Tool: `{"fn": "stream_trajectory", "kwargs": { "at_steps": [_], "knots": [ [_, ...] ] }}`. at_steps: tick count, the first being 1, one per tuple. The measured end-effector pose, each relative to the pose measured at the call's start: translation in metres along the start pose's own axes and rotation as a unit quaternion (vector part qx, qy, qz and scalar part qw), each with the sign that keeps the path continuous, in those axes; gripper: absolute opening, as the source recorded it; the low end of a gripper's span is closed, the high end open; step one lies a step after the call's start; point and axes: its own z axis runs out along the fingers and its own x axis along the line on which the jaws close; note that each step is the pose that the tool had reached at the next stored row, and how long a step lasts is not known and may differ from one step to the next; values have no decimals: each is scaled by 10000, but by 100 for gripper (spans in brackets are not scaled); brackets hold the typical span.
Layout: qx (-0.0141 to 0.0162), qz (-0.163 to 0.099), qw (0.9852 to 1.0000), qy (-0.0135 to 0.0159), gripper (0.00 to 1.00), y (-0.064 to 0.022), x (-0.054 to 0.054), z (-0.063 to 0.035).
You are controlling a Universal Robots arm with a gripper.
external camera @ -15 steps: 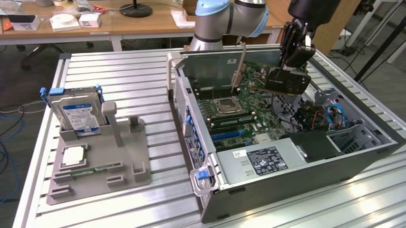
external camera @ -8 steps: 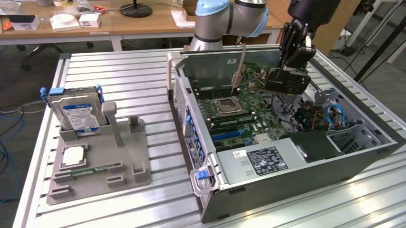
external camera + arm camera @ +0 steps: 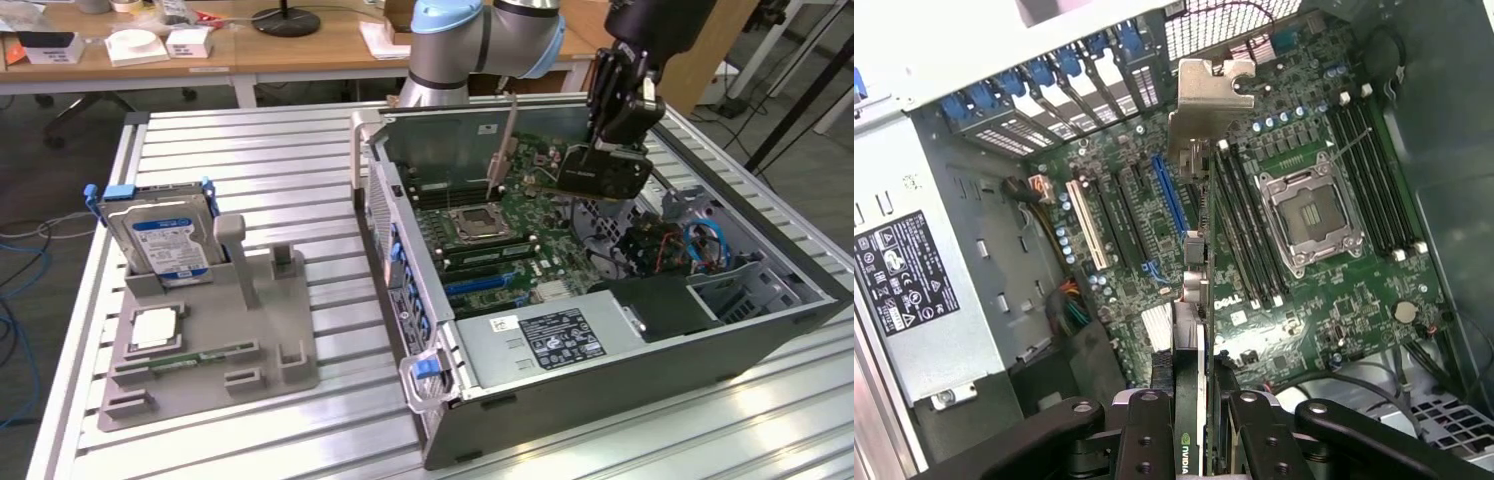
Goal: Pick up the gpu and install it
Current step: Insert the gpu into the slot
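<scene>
My gripper (image 3: pixel 622 135) clamped on graphics card (image 3: pixel 603 172), edge-down above motherboard (image 3: pixel 531 268); long axis roughly along slots (image 3: pixel 1169 195), bracket (image 3: pixel 1209 95) toward exterior view's left.

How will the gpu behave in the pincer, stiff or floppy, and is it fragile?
Probably stiff: the gpu hangs straight from the pincer without sagging. Likely fragile, being a thin board seen edge-on. Gripped at one end, its metal bracket end might swing if bumped.

Bright even room light; glare on table (image 3: pixel 761 425) slats; soft shadows inside computer case (image 3: pixel 627 395).
</scene>
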Motion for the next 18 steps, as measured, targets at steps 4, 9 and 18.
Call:
{"fn": "stream_trajectory", "kwargs": {
  "at_steps": [4,9,18],
  "knots": [
    [2,-40,10000,0,26,0,0,7],
    [4,-89,10000,-1,26,0,-1,15],
    [9,-185,9998,-2,26,-1,-1,23]
  ]
}}
